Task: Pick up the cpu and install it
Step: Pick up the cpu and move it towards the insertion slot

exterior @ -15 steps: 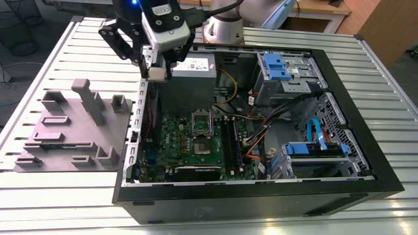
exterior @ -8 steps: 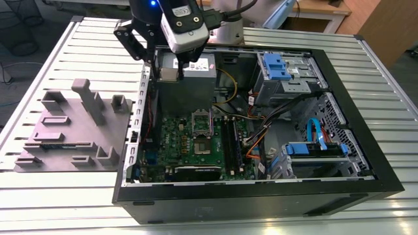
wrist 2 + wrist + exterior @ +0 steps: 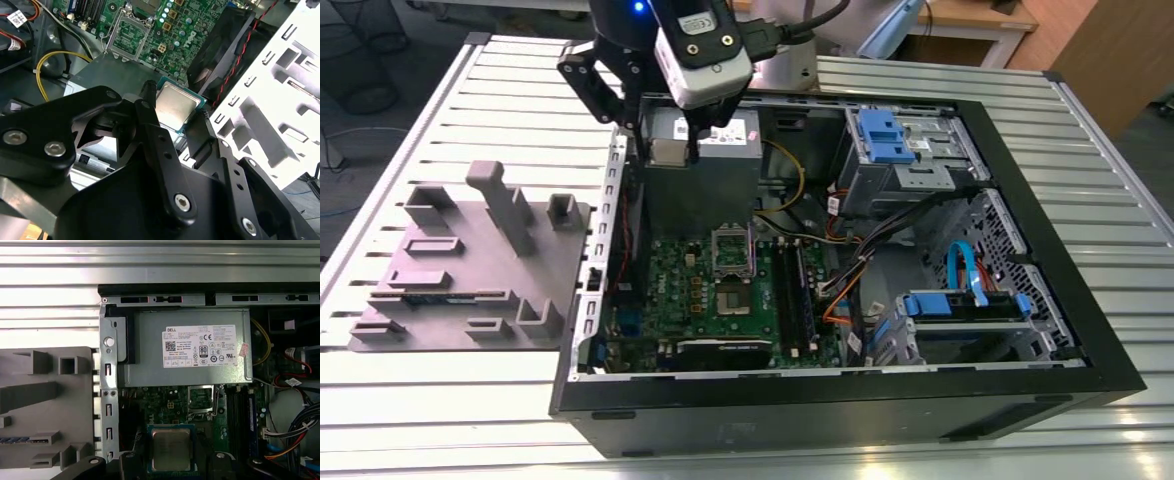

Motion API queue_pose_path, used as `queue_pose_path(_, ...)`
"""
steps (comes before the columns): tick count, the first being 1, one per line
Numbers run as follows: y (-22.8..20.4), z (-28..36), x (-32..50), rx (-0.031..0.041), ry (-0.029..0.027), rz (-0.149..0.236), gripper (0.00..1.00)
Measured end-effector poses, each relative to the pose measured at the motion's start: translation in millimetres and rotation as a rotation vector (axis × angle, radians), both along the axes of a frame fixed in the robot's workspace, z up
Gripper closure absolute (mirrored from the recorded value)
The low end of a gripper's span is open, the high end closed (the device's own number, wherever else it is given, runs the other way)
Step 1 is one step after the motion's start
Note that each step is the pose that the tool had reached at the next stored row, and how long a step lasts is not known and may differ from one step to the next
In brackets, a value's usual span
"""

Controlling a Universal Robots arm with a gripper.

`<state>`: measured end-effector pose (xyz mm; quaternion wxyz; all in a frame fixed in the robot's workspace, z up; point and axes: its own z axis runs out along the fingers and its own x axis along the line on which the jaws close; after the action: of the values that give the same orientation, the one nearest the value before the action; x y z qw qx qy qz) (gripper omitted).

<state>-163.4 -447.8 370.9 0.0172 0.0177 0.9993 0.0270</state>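
Black gripper clamps the small silver-topped square cpu (mid-carry, I judge); seating needs square alignment over the open metal-framed socket.

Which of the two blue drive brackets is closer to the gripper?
The blue bracket beside the power supply, close to the gripper; the other blue bracket lies farther off.

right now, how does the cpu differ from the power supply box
The cpu is small, thin and square; the power supply box is large and bulky. The cpu is held in the jaws; the power supply box sits mounted in the case. Both have grey metal faces.
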Motion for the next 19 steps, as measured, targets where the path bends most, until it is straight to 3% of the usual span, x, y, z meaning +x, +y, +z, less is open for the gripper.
queue_pose_path(19, 0.0, 0.0, 12.3, 0.0000, 0.0000, 0.000, 0.52)
